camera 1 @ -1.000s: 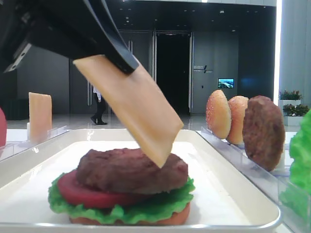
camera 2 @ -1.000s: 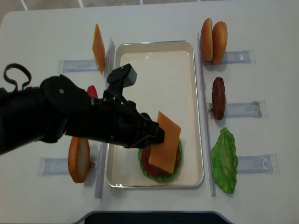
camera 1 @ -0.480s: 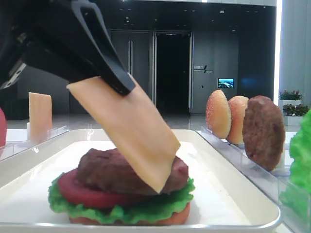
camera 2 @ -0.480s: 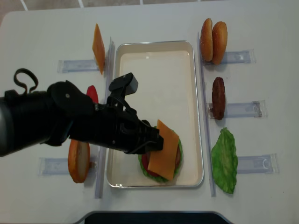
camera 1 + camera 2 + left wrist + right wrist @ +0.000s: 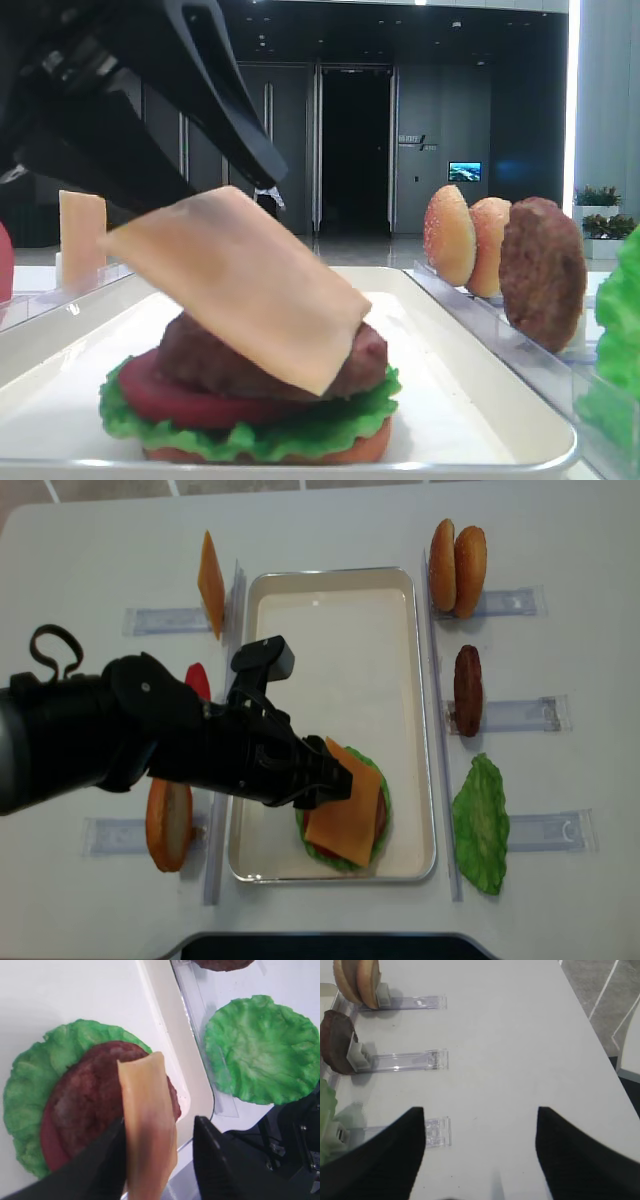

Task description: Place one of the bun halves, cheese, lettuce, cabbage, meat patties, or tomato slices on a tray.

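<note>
A pale orange cheese slice (image 5: 345, 805) lies tilted on the meat patty (image 5: 350, 350), its raised edge leaning on one finger of my left gripper (image 5: 160, 1126). The jaws stand open, with a gap between the cheese (image 5: 147, 1120) and the other finger. The patty tops a stack of tomato (image 5: 150, 395), lettuce (image 5: 30, 1085) and a bun half at the near end of the white tray (image 5: 330, 610). My right gripper (image 5: 480, 1110) hangs open over bare table, nothing between its fingers.
Clear racks flank the tray. On the right stand two bun halves (image 5: 457, 568), a patty (image 5: 467, 688) and a lettuce leaf (image 5: 482, 822). On the left stand a second cheese slice (image 5: 210, 582), a tomato slice (image 5: 198, 680) and a bun half (image 5: 168, 822).
The cheese dropped from a steep tilt to lie across the patty. The left jaws opened and let go of it; the arm lowered slightly.
</note>
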`<act>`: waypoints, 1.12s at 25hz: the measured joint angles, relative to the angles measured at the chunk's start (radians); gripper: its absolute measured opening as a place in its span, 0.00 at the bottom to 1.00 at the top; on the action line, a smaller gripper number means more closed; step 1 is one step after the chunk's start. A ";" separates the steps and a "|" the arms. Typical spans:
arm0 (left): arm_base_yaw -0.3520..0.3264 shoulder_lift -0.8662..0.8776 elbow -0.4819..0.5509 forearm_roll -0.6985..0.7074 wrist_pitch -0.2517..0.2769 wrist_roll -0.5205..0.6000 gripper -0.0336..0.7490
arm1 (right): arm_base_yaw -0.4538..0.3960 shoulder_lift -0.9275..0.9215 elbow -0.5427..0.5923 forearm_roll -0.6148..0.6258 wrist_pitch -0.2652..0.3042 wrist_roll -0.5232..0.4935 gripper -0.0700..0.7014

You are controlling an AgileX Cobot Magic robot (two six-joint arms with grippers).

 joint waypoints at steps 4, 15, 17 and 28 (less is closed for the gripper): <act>0.000 0.000 0.000 0.068 -0.030 -0.048 0.53 | 0.000 0.000 0.000 0.000 0.000 0.000 0.71; 0.000 0.000 0.000 0.298 -0.072 -0.238 0.54 | 0.000 0.000 0.000 0.000 0.000 0.000 0.71; 0.000 0.000 -0.008 0.352 -0.072 -0.283 0.54 | 0.000 0.000 0.000 0.000 0.000 0.000 0.71; 0.014 0.000 -0.202 0.876 0.061 -0.688 0.54 | 0.000 0.000 0.000 0.000 0.000 0.000 0.71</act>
